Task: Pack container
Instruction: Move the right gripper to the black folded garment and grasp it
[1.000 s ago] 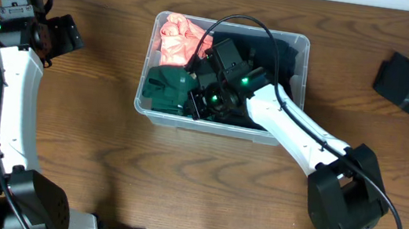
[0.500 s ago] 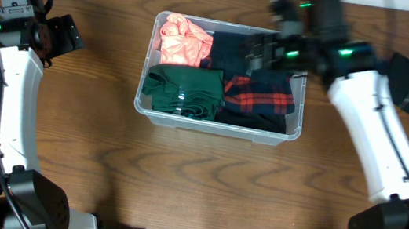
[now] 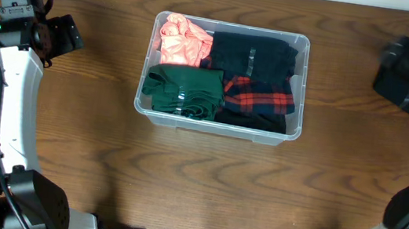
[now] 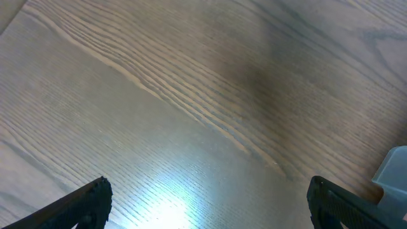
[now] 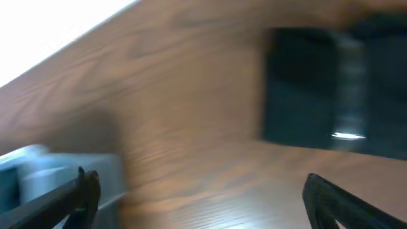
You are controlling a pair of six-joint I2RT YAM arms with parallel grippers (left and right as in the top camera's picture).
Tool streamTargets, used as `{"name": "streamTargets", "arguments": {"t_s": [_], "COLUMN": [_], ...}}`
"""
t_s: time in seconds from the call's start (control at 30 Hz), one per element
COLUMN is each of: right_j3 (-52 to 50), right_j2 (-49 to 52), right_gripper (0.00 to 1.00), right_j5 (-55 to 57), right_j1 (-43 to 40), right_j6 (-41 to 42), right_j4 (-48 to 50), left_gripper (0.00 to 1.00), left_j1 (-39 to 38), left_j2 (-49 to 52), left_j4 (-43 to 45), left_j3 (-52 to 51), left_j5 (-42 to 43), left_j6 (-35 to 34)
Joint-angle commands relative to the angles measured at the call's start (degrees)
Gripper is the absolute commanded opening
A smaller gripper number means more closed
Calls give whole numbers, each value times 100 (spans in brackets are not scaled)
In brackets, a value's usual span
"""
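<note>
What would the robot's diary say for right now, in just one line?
container: clothes inside | left end effector: open, empty | right end effector: open, empty, near black cloth

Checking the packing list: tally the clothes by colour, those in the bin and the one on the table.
Pink cloth: 1
Green cloth: 1
Plaid cloth: 1
Black: 2, the packed black cloth and the loose black cloth
Total: 5
</note>
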Motion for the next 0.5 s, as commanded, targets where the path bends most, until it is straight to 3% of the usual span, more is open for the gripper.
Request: {"name": "streamTargets", "arguments": {"t_s": [0.0, 0.2, 0.47], "right_j3": [33, 33, 33], "right_j2": [494, 1180, 1473], "right_gripper": [99, 99, 99], "right_j5": [66, -186, -179], "right_j1": [-562, -1279, -1567], "right_j6": [-223, -837, -1453], "right_j4": [28, 229, 743], "left_gripper": [98, 98, 98], "left_j1": [20, 20, 20], "left_j2": [-4, -4, -4], "left_j4": [0, 0, 0], "left_j3": [-2, -2, -2], "left_j5": [-48, -46, -48], "left_j6": [-50, -50, -50]}}
